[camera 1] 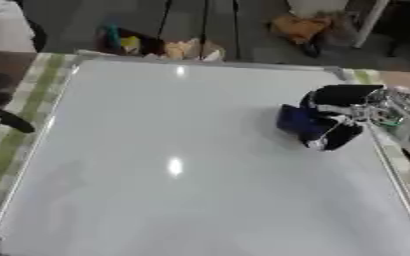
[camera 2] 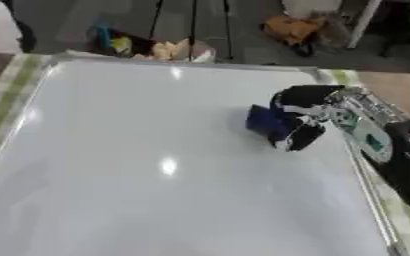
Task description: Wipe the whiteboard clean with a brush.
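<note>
whiteboard [camera 1: 173,165] bare, no writing legible; right hand [camera 1: 335,117] clenched around blue brush [camera 1: 298,122] on it.

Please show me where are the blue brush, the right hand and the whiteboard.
blue brush [camera 1: 294,122]: left eye view, on its blue body.
right hand [camera 1: 338,116]: left eye view, on the palm, fingers curled round the brush.
whiteboard [camera 1: 173,200]: left eye view, on its bare white surface.

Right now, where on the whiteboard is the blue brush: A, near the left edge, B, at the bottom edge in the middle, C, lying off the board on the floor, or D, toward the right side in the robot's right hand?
D: the blue brush sits on the whiteboard toward its right side, with the right hand curled round it.
</note>
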Robot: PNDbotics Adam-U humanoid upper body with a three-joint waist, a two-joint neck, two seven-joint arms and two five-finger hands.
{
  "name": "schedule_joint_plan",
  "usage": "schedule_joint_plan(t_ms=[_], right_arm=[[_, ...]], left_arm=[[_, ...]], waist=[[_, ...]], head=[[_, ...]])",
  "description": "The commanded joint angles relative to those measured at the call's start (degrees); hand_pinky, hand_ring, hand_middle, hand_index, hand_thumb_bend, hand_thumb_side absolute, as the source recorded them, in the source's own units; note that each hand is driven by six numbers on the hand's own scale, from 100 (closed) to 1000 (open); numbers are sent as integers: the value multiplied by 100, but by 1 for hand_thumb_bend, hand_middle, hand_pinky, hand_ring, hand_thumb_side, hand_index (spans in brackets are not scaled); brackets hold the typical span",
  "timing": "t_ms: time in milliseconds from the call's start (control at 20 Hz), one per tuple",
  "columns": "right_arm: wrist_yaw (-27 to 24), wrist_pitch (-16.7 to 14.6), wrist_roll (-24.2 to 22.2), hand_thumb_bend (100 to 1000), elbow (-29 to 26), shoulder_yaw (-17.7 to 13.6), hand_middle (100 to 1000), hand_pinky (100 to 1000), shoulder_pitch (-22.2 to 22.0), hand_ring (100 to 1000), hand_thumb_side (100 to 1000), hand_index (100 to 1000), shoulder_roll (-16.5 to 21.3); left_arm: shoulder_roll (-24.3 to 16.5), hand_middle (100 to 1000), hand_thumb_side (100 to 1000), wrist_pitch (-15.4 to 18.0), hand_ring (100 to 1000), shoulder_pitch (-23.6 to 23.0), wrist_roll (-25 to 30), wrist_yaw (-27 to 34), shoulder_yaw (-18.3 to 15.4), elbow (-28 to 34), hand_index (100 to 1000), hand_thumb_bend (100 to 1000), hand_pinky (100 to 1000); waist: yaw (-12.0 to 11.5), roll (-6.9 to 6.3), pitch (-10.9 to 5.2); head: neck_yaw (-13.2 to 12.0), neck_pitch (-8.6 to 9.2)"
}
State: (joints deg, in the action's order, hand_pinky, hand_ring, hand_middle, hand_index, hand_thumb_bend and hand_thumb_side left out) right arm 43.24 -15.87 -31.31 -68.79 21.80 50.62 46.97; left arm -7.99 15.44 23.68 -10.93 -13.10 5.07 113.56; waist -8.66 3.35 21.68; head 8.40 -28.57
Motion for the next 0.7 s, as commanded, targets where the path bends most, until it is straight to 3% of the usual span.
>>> schedule_joint_plan(t_ms=[50,700], right_arm=[[110,62,22,100,103,-162,517,752,83,754,399,100,115],[313,274,-128,100,454,-299,518,749,163,750,392,100,30]], left_arm=[[-6,685,923,16,794,33,17,34,24,103,639,100,427],[-7,685,922,19,794,35,20,35,24,103,639,100,426]], waist=[[14,-14,-122],[-4,-18,-114]], head=[[-9,44],[-9,15]])
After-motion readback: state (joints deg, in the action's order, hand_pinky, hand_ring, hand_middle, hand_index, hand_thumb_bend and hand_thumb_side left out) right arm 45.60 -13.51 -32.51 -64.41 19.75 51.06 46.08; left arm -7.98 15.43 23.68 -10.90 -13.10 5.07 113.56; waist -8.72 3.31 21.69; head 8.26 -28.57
